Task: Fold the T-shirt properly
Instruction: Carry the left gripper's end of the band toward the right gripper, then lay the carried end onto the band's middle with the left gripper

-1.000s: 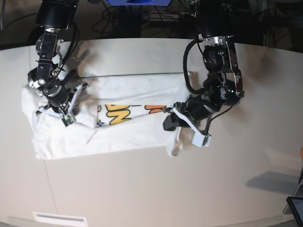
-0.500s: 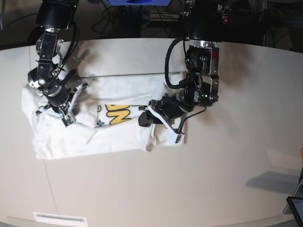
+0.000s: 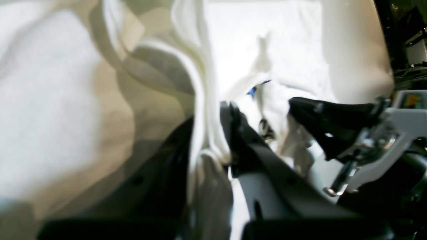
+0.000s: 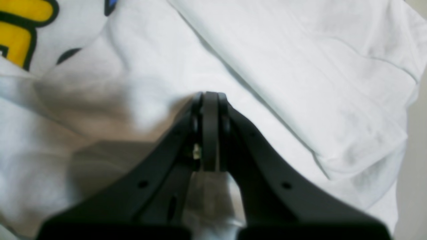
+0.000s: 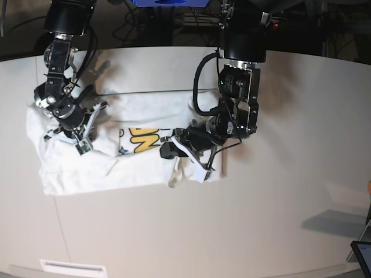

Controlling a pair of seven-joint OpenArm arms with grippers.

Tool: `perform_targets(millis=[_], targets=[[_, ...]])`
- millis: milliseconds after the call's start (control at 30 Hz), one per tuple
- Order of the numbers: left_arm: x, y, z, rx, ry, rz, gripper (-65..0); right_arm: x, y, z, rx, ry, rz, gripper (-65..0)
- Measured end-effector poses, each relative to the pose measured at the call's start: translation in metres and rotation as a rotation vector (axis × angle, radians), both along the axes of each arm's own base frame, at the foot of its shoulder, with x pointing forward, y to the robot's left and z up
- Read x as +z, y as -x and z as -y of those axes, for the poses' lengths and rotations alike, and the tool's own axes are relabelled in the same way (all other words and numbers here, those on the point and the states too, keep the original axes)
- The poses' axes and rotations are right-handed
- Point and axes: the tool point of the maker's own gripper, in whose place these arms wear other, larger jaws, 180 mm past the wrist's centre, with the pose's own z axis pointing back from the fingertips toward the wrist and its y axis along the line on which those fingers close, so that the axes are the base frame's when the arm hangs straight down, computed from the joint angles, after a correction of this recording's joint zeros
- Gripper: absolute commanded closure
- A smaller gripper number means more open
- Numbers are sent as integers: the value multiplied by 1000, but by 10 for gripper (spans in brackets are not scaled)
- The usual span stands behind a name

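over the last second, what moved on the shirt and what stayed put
The left gripper, shut on the T-shirt, has dragged the shirt's side edge across the table toward the right gripper, covering part of the print. The right gripper kept its closed hold in place; the shirt's far end did not shift.

Robotics lab: white table, cabled equipment behind.
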Motion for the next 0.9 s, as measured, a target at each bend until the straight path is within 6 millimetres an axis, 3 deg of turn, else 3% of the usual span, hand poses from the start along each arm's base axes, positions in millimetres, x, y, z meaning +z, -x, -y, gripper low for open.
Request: perform_targets(millis=[200,333,600,733,833,900], targets=[[5,0,15,-16,22,21,0,0,0,0,0,0,0,-16],[-4,3,14,-17,17,-5,0,0,0,4,4,5,0,-16],[-3,2,14,-15,19,-2,0,0,0,4,8,6,1,-16],[-1,7,30,-82,-4,9,-5,0,0,4,8,5,0,-16],[7,8,46,-128,1,34,-64,1,0,4,8,5,1,-16],[11,8,52,-138,15,39,-144,0,0,4,8,5,1,-16]])
